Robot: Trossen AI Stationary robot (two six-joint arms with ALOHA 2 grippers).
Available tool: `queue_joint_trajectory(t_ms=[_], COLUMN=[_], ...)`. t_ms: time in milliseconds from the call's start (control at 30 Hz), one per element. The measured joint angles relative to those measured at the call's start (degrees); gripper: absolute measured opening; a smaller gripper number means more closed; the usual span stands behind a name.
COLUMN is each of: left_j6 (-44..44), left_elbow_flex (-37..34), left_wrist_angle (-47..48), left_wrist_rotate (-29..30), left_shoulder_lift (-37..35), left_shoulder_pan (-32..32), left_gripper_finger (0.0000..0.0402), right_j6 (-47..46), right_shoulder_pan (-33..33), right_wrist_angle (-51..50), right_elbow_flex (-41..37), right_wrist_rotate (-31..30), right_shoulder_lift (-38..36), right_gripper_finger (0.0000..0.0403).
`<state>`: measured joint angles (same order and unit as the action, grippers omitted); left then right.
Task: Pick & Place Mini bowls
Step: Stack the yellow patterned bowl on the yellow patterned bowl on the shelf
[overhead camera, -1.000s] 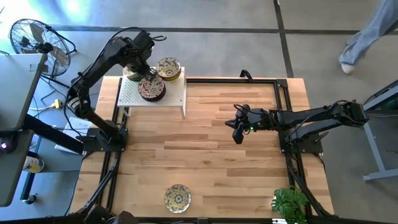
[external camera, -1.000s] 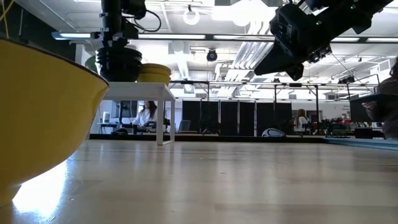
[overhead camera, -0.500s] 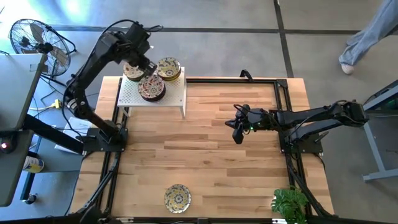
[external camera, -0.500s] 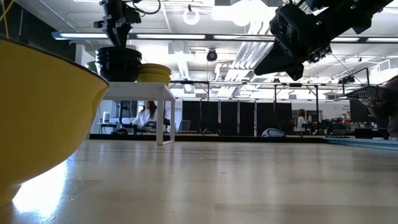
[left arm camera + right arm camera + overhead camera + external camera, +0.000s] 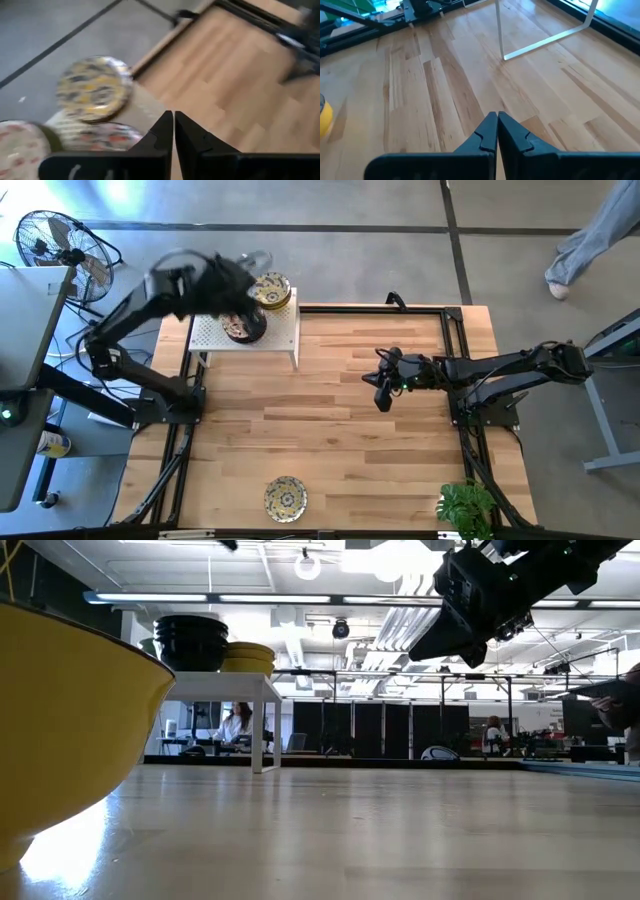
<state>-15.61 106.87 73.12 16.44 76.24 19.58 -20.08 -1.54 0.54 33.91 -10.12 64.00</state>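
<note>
Mini bowls stand in stacks on a small white stand (image 5: 280, 335) at the table's far left: a yellow-patterned stack (image 5: 271, 290) and a dark red-patterned stack (image 5: 243, 328); the left wrist view shows them as the yellow (image 5: 94, 89) and red (image 5: 102, 137) stacks, plus a third (image 5: 17, 147). One more bowl (image 5: 285, 498) rests on its base at the near edge. My left gripper (image 5: 173, 125) is shut and empty, high above the stand, blurred in the high view (image 5: 240, 283). My right gripper (image 5: 381, 394) hovers shut and empty over the table's middle.
A potted plant (image 5: 466, 506) sits at the near right corner. A black frame (image 5: 455, 330) runs along the table's edges. A fan (image 5: 55, 242) stands on the floor beyond the far left corner. Bare wood (image 5: 330, 430) lies between the stand and the near bowl.
My left gripper has risen from just above the dark stack on the stand, going up out of the low view's top, and the arm is now swinging fast. The bowl stacks have stayed in place.
</note>
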Motion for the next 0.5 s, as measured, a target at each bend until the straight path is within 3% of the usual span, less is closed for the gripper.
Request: queue_joint_trajectory(t_ms=[233, 500], left_j6=[-2.4, -5.6], left_elbow_flex=[0.0, -0.3], left_wrist_angle=[-0.3, -0.2], left_wrist_rotate=[3.1, -5.5], left_shoulder_lift=[4.7, 14.0], left_shoulder_pan=[-15.8, -22.1], left_gripper_finger=[0.0006, 0.0002], right_j6=[2.6, 3.7], right_shoulder_pan=[-2.3, -4.2], right_wrist_angle=[0.2, 0.2], right_elbow_flex=[0.0, 0.0], right_wrist_rotate=[3.6, 7.5], right_shoulder_lift=[0.0, 0.0], right_gripper_finger=[0.0001, 0.0001])
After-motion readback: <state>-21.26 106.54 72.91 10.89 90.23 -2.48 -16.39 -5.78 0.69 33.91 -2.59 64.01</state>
